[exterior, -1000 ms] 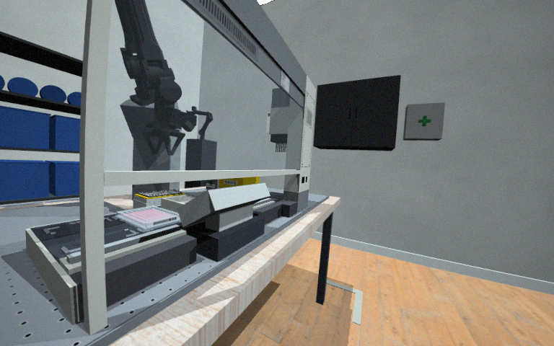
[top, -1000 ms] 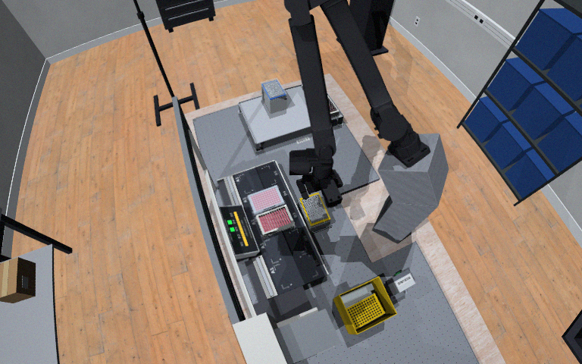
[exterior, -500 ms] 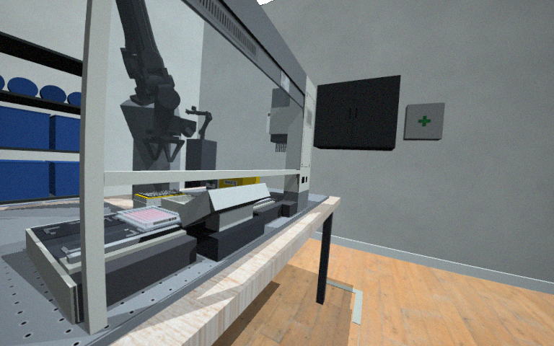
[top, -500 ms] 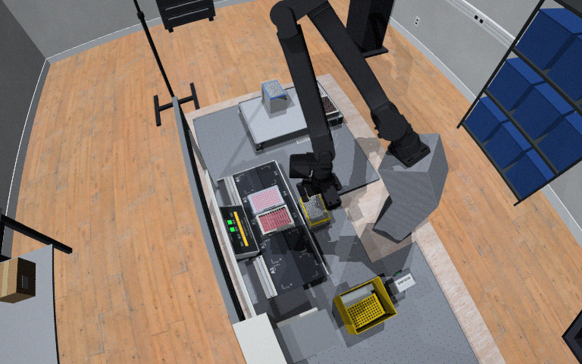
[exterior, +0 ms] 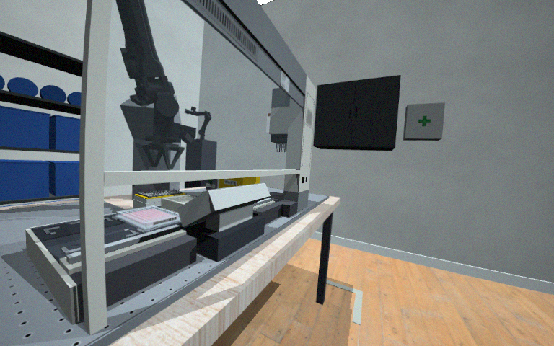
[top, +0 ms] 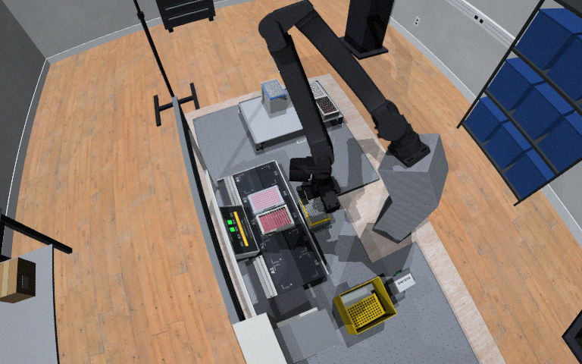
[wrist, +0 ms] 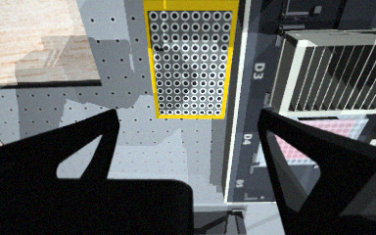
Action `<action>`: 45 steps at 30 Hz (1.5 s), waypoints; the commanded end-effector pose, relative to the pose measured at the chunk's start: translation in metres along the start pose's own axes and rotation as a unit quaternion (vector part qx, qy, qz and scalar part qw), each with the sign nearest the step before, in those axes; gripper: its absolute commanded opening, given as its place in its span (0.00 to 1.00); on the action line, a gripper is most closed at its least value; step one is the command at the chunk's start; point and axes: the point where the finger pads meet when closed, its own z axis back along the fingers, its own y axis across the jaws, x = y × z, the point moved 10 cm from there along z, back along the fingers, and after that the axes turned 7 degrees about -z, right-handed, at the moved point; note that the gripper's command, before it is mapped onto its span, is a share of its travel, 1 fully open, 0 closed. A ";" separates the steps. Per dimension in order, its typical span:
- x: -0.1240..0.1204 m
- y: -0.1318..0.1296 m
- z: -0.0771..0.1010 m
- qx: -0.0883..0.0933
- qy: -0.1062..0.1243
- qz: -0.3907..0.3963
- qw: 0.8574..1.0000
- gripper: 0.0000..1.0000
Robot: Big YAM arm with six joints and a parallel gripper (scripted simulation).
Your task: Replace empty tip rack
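A yellow tip rack (top: 316, 211) with no cover, its holes filled with white-rimmed tips, stands on the table beside the deck's near rail. It also shows in the wrist view (wrist: 191, 64) and low in the side view (exterior: 151, 197). My gripper (top: 318, 196) is open and empty, hanging just above this rack, with a finger out to either side (wrist: 188, 117). Deck position D1 (top: 295, 262) holds nothing but its locator marks. The yellow waste bin (top: 364, 305) holds a yellow rack and a pale flat piece. The RESUME box (top: 403, 281) sits by the bin.
The trough reservoir (wrist: 327, 70) on D3 and the pink well plate (top: 266, 198) on D4 lie open just across the rail from the rack. The shelf unit (top: 274, 117) at the back carries a blue covered rack (top: 273, 92) and more racks (top: 326, 102). The panel (top: 238, 229) shows a lit yellow strip.
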 end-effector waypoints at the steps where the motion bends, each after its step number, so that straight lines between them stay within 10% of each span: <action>1: -0.003 0.001 -0.007 -0.004 0.002 0.002 1.000 1.00; 45: -0.003 0.002 -0.073 -0.003 0.002 0.002 1.000 1.00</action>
